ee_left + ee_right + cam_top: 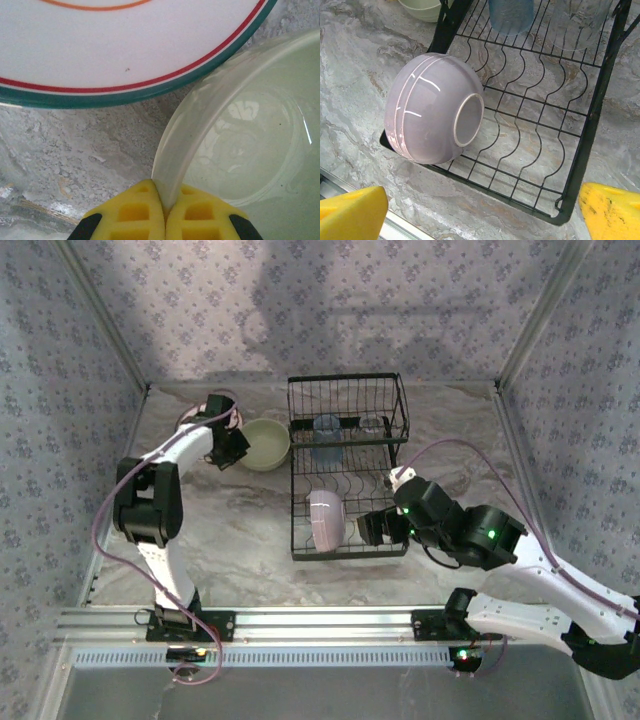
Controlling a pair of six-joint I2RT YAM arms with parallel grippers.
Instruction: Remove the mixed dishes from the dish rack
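Marble tabletop (235, 535) left of dish rack (347, 468): left gripper (163, 200) clamped on rim of green bowl (250, 150), right gripper (372, 528) apart; thin pinch, slip risk.

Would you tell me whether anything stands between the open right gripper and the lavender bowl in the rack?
Nothing visible does. The lavender bowl lies on its side in the black wire dish rack, with open space between it and the right gripper.
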